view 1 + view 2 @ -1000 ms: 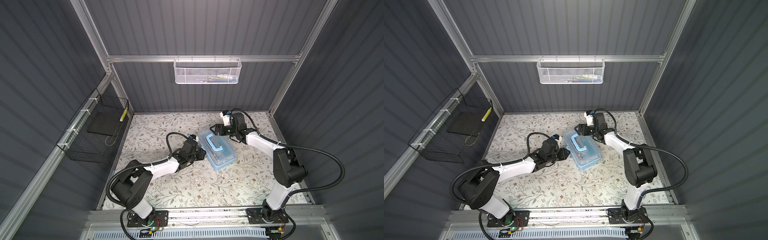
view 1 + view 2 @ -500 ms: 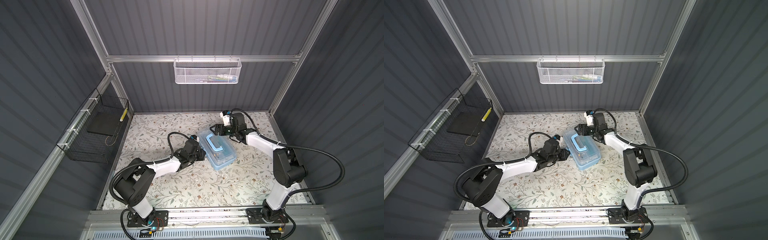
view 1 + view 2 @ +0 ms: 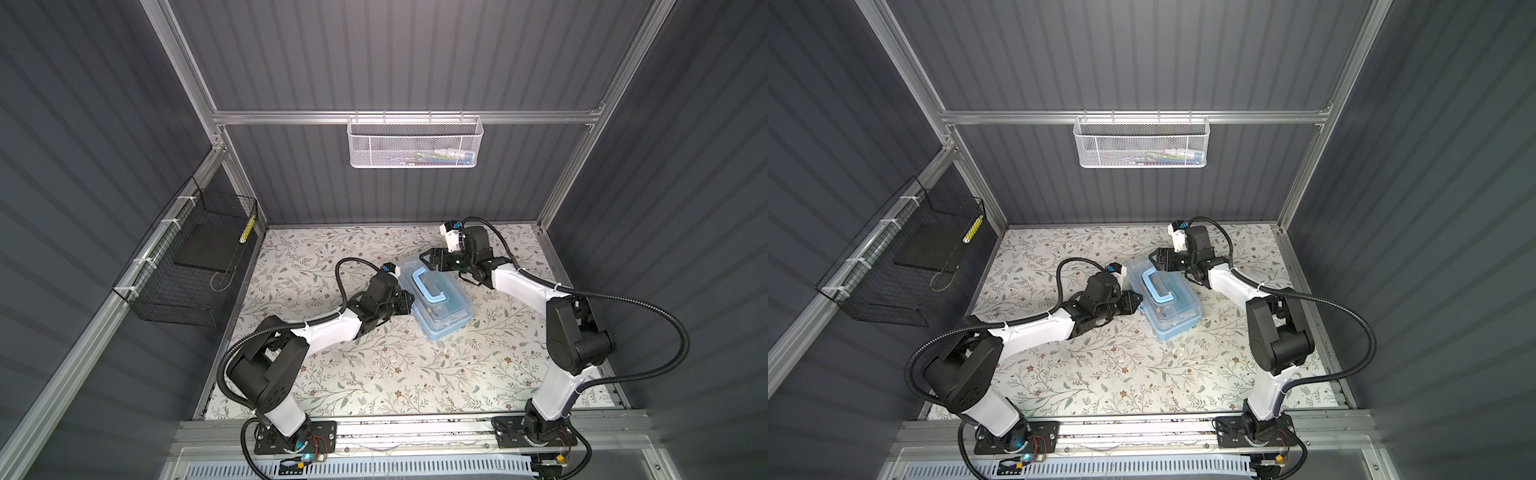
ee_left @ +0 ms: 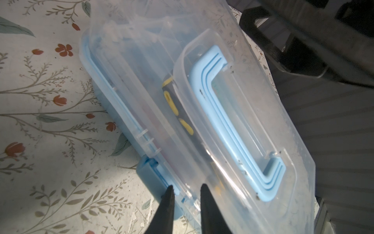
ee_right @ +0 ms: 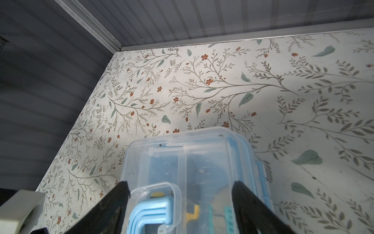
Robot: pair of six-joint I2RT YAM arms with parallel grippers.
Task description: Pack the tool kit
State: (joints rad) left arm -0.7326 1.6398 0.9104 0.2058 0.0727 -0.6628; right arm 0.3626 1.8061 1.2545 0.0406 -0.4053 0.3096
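Your left claw (image 4: 187, 189) has its two tips only a sliver apart. They straddle the long edge of the clear lid (image 4: 141, 81), right beside the blue latch (image 4: 149, 176). Honestly I can't tell if it's really pinching that rim or just sitting around it. Your right claw (image 5: 180, 189) is spread wide over the far end of the tool kit box (image 3: 436, 299), with one finger on either side of the blue handle (image 5: 149, 214). Whether it touches the lid isn't clear from here. The box sits between the two claws, around the middle of the floral table (image 3: 374, 374) and a bit toward the back wall. It's turned at an angle with the lid on top. Through the plastic you can make out a black-and-yellow tool (image 4: 174, 103) lying inside next to the handle recess. Further out, the white mesh basket (image 3: 415, 141) hangs on the back rail with a few small things in it. The black wire basket (image 3: 187, 270) hangs on the left wall, well apart from the box.
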